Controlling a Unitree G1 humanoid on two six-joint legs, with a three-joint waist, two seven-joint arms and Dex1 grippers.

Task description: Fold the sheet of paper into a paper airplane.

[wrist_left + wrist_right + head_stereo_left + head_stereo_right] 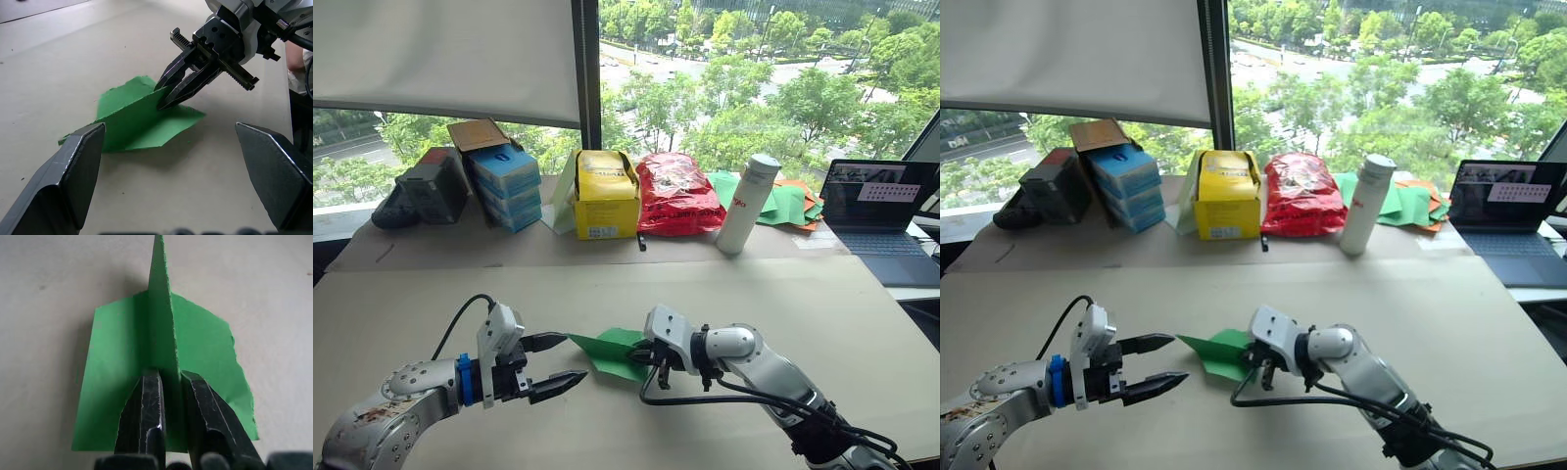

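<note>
Green paper airplane [161,352], wings spread on tabletop [783,304], keel pinched in right gripper [164,98] jaws; left gripper [570,360] jaws gape empty.

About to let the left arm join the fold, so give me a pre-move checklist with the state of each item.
1. Right gripper shut on the paper airplane's raised centre fold: ok.
2. Left gripper jaws open, ready to pinch: ok.
3. Left gripper clear of the paper, nothing in it: ok.
4. Airplane's nose points toward the left gripper: ok.
5. Flaps lie spread on the table either side of the fold: ok.
6. Creases even and sharp: cannot tell.
</note>
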